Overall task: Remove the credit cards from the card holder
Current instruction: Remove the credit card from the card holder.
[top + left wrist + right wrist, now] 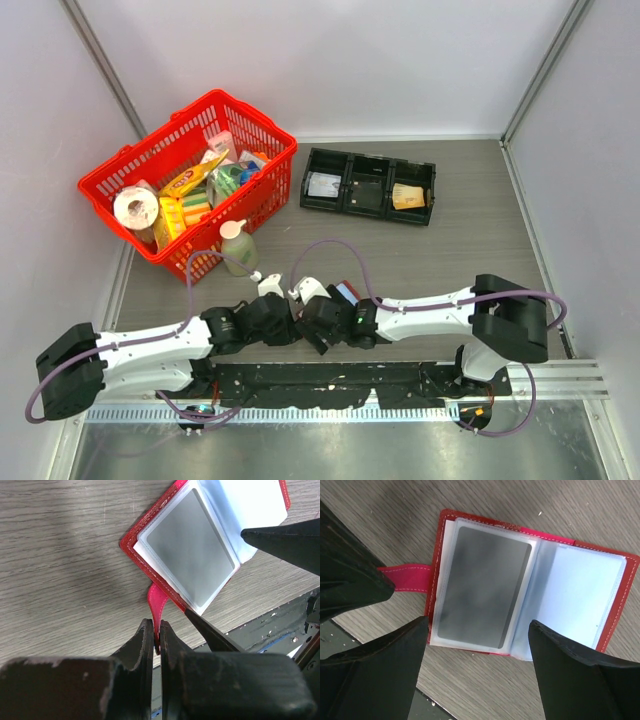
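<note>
The red card holder (441, 540) lies open and flat on the wooden table, near both grippers in the top view (346, 292). One grey credit card (482, 587) sits inside its left clear sleeve; the right sleeve (580, 595) looks pale and empty. My left gripper (156, 639) is shut on the holder's red snap tab (157, 600), pinning it at the table's near edge. My right gripper (479, 624) stands wide open just above the card's near end, with nothing between its fingers. The same card (187, 550) shows in the left wrist view, with a right finger (290, 537) beside it.
A red basket (265, 125) full of groceries stands at the back left, with a small bottle (238, 245) in front of it. A black three-compartment tray (370, 205) lies at the back centre, holding a card and a tan wad. A black rail (330, 385) runs along the near edge.
</note>
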### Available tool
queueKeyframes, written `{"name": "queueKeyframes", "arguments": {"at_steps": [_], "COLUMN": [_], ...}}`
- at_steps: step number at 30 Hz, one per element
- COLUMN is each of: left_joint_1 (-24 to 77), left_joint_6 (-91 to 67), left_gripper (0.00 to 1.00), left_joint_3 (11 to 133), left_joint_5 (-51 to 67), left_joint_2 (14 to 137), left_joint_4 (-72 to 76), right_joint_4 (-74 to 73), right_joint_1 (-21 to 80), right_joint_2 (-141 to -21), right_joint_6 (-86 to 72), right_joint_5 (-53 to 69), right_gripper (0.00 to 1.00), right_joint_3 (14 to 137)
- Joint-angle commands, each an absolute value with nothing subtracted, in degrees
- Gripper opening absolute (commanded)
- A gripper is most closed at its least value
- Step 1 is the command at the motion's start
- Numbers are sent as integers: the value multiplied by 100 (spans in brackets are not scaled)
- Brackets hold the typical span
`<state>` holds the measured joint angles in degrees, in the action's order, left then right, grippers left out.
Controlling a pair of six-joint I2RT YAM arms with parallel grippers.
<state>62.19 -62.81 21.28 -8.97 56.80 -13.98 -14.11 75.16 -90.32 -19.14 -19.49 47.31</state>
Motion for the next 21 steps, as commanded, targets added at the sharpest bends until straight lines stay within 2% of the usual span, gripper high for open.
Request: {"name": "queueKeyframes", "arguments": {"at_steps": [1, 11, 21], "left_joint_1": [6249, 6240, 6240], "left_joint_6": [-6293, -6258, -6214], "left_gripper": [0, 0, 0], "left_joint_3": [2101, 2083, 2109], "left_joint_5": [-976, -914, -861], "left_joint_2": [5555, 5493, 5572], "left_joint_4": [-1362, -1450, -1485], "right_joint_4": [-1440, -1854, -2039], "right_joint_1": [7585, 7585, 7454], "right_joint_2": [-9167, -8851, -8324], "right_joint_6": [-1881, -1960, -2004], "right_joint_5": [-2354, -2883, -2699], "right_gripper": [85, 75, 74], "right_joint_3": [4992, 5045, 5142]}}
